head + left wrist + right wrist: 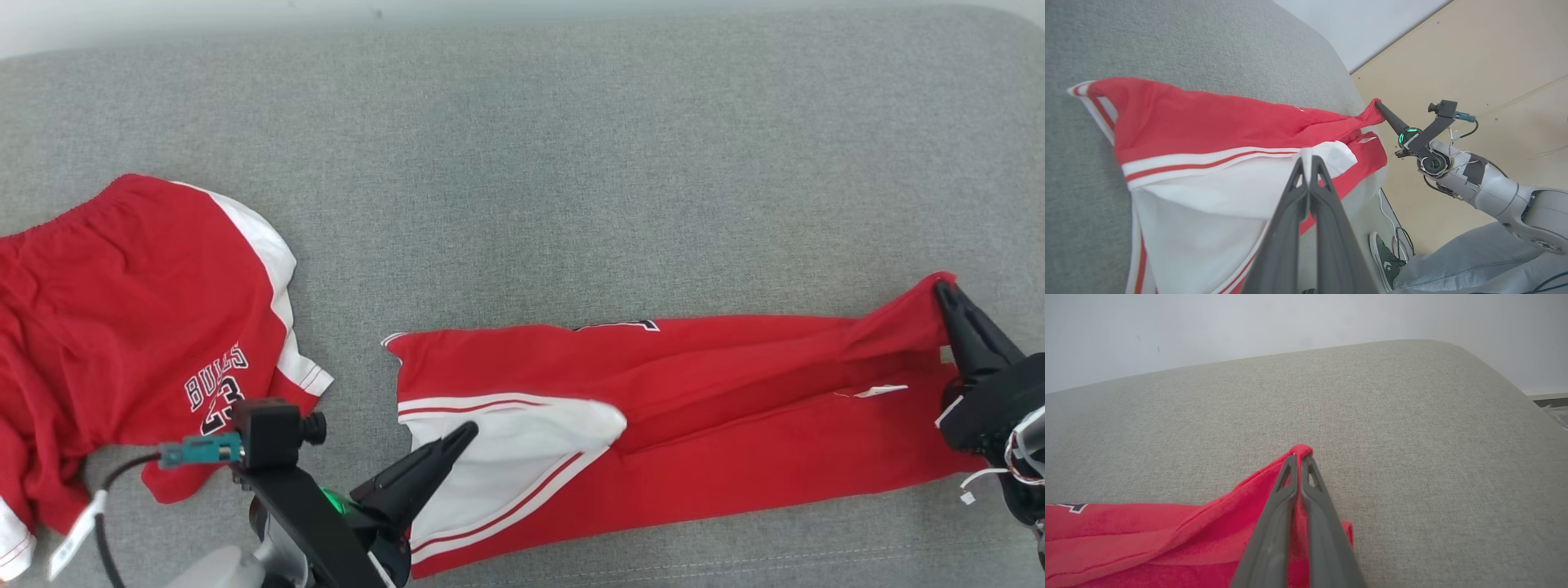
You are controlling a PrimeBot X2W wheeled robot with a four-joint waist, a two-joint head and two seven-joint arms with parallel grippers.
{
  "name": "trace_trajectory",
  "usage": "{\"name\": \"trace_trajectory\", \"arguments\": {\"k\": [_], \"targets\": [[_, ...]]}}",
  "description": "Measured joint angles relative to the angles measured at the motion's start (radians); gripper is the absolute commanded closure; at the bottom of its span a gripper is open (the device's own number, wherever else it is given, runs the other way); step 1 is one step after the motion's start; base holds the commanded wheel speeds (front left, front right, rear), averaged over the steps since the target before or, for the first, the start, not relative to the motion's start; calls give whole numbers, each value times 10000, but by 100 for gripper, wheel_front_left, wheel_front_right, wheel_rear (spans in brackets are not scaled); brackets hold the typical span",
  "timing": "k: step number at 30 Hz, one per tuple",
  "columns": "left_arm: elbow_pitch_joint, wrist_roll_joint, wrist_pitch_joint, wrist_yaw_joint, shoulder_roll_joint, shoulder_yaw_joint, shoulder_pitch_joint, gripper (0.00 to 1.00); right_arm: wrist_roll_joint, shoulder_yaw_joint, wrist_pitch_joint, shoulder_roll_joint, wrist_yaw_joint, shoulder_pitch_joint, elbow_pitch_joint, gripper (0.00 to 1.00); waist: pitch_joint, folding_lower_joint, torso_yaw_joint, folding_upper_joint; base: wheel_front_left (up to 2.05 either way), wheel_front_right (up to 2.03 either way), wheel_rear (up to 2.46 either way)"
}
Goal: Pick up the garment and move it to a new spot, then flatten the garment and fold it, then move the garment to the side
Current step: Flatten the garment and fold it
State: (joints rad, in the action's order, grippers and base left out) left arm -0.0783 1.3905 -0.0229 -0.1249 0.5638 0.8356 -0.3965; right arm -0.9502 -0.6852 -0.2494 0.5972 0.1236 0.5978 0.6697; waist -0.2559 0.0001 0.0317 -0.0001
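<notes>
Garment (735, 384) long, red, with white striped side panel

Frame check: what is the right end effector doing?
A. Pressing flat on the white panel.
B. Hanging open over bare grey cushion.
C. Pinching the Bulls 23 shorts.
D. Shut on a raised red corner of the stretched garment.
D: the right end effector has its fingers closed together, and a red corner of the stretched garment pokes up between the tips, lifted off the grey cushion.
</notes>
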Motion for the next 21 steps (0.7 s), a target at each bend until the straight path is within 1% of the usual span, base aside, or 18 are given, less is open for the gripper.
{"name": "trace_trajectory", "arguments": {"k": [3, 9, 10, 14, 16, 18, 19, 20, 21], "targets": [[483, -393, 59, 0, -13, 408, -8, 100, 182, -192, 0, -15, 2, -15, -121, 100, -38, 0, 22, 0, 0, 0, 0], [1229, -583, 79, 0, -201, 800, -35, 100, 305, -447, 0, 102, 2, -28, -96, 100, -52, 0, 53, 2, 0, 0, 0], [1616, -675, 163, 0, -353, 1024, -46, 100, 477, -602, 0, 203, 2, -283, -81, 100, -27, 0, 49, 1, 0, 0, 0], [2000, -675, 307, 0, -433, 1195, -47, 100, 476, -602, 0, 330, 12, -752, -151, 100, 57, -1, 22, 2, 0, 0, 0], [2098, -675, 339, 0, -441, 1254, -47, 100, 476, -612, 0, 326, 12, -853, -125, 95, 95, 0, 21, 1, 0, 0, 0], [2230, -675, 341, 0, -443, 1398, -46, 100, 476, -625, 0, 328, 12, -930, -128, 82, 149, 0, 29, 2, 0, 0, 0], [2270, -675, 341, 0, -445, 1450, -45, 95, 477, -648, 0, 326, 12, -984, -128, 75, 168, -1, 33, 1, 0, 0, 0], [2314, -675, 341, 0, -445, 1490, -45, 80, 489, -685, 0, 314, 12, -1017, -109, 60, 189, -1, 39, 1, 0, 0, 0], [2345, -675, 341, 0, -443, 1534, -44, 64, 523, -685, 0, 293, 12, -1035, -96, 52, 214, -1, 46, 2, 0, 0, 0]]}}
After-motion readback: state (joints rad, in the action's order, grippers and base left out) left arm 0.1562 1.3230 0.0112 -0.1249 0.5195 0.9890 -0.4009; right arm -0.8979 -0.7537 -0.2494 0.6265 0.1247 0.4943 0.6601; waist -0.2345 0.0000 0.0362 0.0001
